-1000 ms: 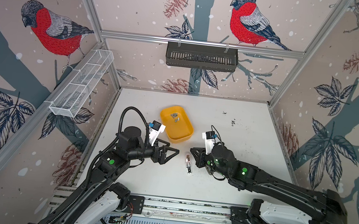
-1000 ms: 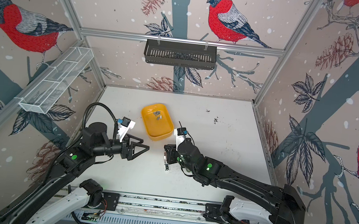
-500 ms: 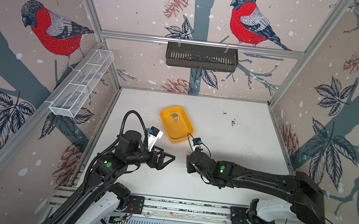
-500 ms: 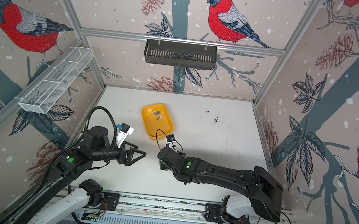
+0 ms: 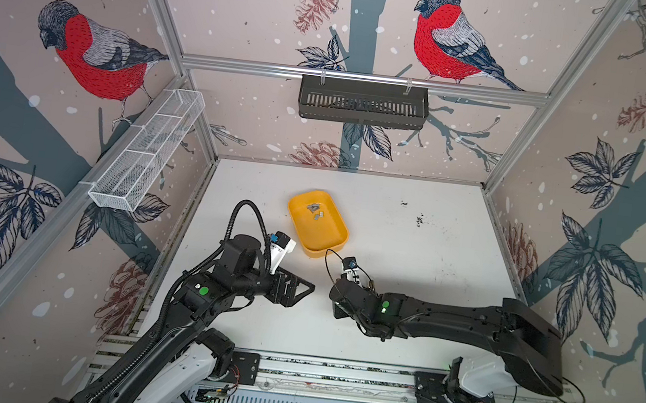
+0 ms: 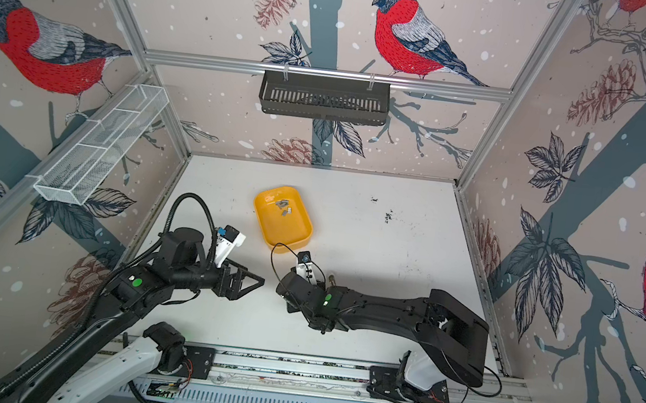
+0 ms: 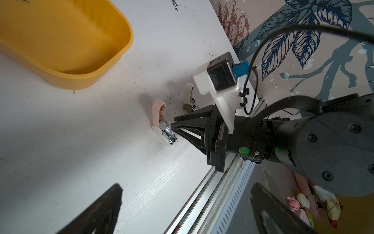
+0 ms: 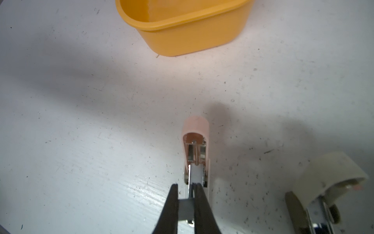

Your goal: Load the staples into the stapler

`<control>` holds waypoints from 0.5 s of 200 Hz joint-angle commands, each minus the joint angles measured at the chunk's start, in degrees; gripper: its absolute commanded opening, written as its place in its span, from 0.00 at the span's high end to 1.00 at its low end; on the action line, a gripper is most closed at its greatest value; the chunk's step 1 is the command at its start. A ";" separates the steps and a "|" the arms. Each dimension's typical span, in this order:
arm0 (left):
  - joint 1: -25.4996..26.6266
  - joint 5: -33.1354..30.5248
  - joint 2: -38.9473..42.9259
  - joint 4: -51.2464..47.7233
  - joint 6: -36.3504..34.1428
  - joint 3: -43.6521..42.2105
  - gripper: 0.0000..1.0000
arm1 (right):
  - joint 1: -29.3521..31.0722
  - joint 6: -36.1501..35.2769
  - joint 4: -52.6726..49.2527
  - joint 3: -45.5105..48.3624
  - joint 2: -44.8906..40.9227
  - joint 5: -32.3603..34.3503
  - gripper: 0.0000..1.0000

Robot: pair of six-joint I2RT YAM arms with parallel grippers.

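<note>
Now, right gripper (image 8: 186,187) pinching grey staple strip, left gripper (image 5: 299,291) agape

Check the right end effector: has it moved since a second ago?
Yes. In both top views the right end effector has come away from the yellow tray toward the front rail, down over the pink stapler.

Both top views taken from high above the front rail (image 5: 333,373), angled down toward the back wall (image 5: 259,127), whole cell covered, fields nearly identical. Left wrist view set low over the table (image 7: 60,152), aimed across at the right gripper (image 7: 173,126). Right wrist view held close, facing the yellow tray (image 8: 192,40). Yellow tray and pink stapler (image 7: 158,113) shared by both wrist views
</note>
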State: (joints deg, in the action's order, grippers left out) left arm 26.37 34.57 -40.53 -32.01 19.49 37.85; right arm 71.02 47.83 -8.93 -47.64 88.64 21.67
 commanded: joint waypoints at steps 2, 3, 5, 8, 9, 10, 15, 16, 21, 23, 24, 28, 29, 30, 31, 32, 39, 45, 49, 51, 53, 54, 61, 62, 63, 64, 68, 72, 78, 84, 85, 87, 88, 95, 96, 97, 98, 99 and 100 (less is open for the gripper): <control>-0.32 0.52 -0.39 0.58 -0.50 -0.06 0.01 | 0.57 1.28 -0.30 -0.26 1.40 1.42 0.88; -0.30 0.56 -0.36 0.61 -0.50 -0.10 0.01 | 0.59 1.29 -0.35 -0.26 1.51 1.43 0.88; -0.27 0.60 -0.39 0.60 -0.50 -0.09 0.01 | 0.60 1.34 -0.38 -0.39 1.64 1.48 0.88; -0.27 0.58 -0.42 0.63 -0.49 -0.06 0.01 | 0.67 1.38 -0.35 -0.38 1.81 1.60 0.88; -0.36 0.58 -0.42 0.63 -0.50 -0.05 0.01 | 0.68 1.43 -0.37 -0.36 1.85 1.61 0.88; -0.35 0.59 -0.42 0.63 -0.50 -0.05 0.01 | 0.69 1.45 -0.42 -0.36 1.91 1.66 0.88; -0.38 0.59 -0.52 0.63 -0.57 -0.06 0.01 | 0.79 1.54 -0.60 -0.45 2.05 1.77 0.88; -0.41 0.59 -0.56 0.59 -0.58 -0.05 0.01 | 0.79 1.59 -0.58 -0.44 2.10 1.83 0.88; -0.38 0.59 -0.52 0.58 -0.53 -0.06 0.01 | 0.93 1.72 -0.67 -0.56 2.31 2.03 0.88; -0.38 0.59 -0.51 0.62 -0.51 -0.14 0.01 | 0.99 1.73 -0.66 -0.58 2.34 2.10 0.88; -0.37 0.59 -0.56 0.63 -0.55 -0.18 0.01 | 0.98 1.73 -0.70 -0.55 2.38 2.12 0.88; -0.37 0.67 -0.54 0.71 -0.51 -0.16 0.01 | 1.11 1.82 -0.79 -0.56 2.52 2.20 0.88; -0.40 0.67 -0.52 0.72 -0.51 -0.15 0.01 | 1.12 1.82 -0.81 -0.54 2.56 2.22 0.89; -0.38 0.67 -0.52 0.68 -0.50 -0.15 0.01 | 1.13 1.82 -0.82 -0.54 2.57 2.23 0.88; -0.41 0.68 -0.51 0.70 -0.50 -0.14 0.01 | 1.09 1.87 -0.78 -0.53 2.58 2.19 0.89; -0.38 0.68 -0.51 0.71 -0.50 -0.14 0.01 | 1.07 1.89 -0.76 -0.53 2.67 2.17 0.88; -0.41 0.77 -0.58 0.72 -0.49 -0.16 0.01 | 1.14 2.06 -0.88 -0.53 2.78 2.24 0.89; -0.43 0.91 -0.51 0.72 -0.58 -0.16 0.01 | 1.20 2.19 -0.91 -0.53 2.99 2.40 0.89; -0.39 0.86 -0.54 0.76 -0.59 -0.11 0.01 | 1.26 2.22 -0.91 -0.53 3.03 2.34 0.89; -0.41 0.92 -0.54 0.71 -0.57 -0.13 0.01 | 1.30 2.25 -0.96 -0.55 3.07 2.39 0.89; -0.39 0.87 -0.52 0.72 -0.58 -0.14 0.01 | 1.31 2.30 -0.99 -0.53 3.15 2.47 0.89; -0.42 0.86 -0.56 0.72 -0.59 -0.14 0.01 | 1.35 2.33 -1.00 -0.53 3.22 2.49 0.89; -0.36 0.93 -0.51 0.81 -0.59 -0.14 0.01 | 1.40 2.48 -1.23 -0.53 3.33 2.58 0.89; -0.36 0.93 -0.51 0.81 -0.59 -0.14 0.01 | 1.44 2.46 -1.25 -0.57 3.31 2.58 0.89; -0.36 0.94 -0.51 0.85 -0.59 -0.18 0.01 | 1.51 2.45 -1.26 -0.55 3.30 2.54 0.89; -0.40 0.90 -0.51 0.83 -0.59 -0.16 0.01 | 1.54 2.49 -1.26 -0.54 3.25 2.56 0.89; -0.36 0.92 -0.53 0.81 -0.59 -0.14 0.01 | 1.54 2.52 -1.26 -0.54 3.33 2.61 0.89; -0.44 0.96 -0.57 0.81 -0.59 -0.21 0.01 | 1.49 2.53 -1.30 -0.53 3.40 2.64 0.89; -0.40 0.95 -0.52 0.81 -0.59 -0.19 0.01 | 1.49 2.61 -1.39 -0.63 3.42 2.80 0.89; -0.44 0.95 -0.48 0.81 -0.59 -0.20 0.01 | 1.59 2.62 -1.50 -0.63 3.49 2.92 0.89; -0.44 0.95 -0.45 0.81 -0.59 -0.21 0.01 | 1.58 2.62 -1.47 -0.62 3.52 2.93 0.89; -0.40 1.05 -0.43 0.81 -0.59 -0.18 0.01 | 1.58 2.62 -1.52 -0.70 3.61 2.94 0.89; -0.42 1.04 -0.47 0.81 -0.59 -0.20 0.01 | 1.57 2.57 -1.52 -0.75 3.67 2.94 0.89; -0.44 1.06 -0.50 0.81 -0.59 -0.24 0.01 | 1.59 2.61 -1.63 -0.79 3.65 2.94 0.89; -0.44 1.09 -0.51 0.81 -0.59 -0.28 0.01 | 1.58 2.57 -1.62 -0.79 3.69 2.98 0.89; -0.44 1.10 -0.51 0.85 -0.59 -0.25 0.01 | 1.58 2.64 -1.66 -0.79 3.71 3.01 0.89; -0.40 1.07 -0.51 0.83 -0.59 -0.24 0.01 | 1.58 2.67 -1.69 -0.79 3.72 2.97 0.89; -0.42 1.05 -0.47 0.82 -0.59 -0.23 0.01 | 1.57 2.69 -1.70 -0.79 3.73 3.04 0.89; -0.43 1.08 -0.49 0.81 -0.59 -0.23 0.01 | 1.57 2.65 -1.74 -0.79 3.73 3.08 0.89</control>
State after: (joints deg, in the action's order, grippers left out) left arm 26.04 34.57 -41.04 -31.97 19.49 37.71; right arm 72.47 49.54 -9.91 -47.99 91.98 22.96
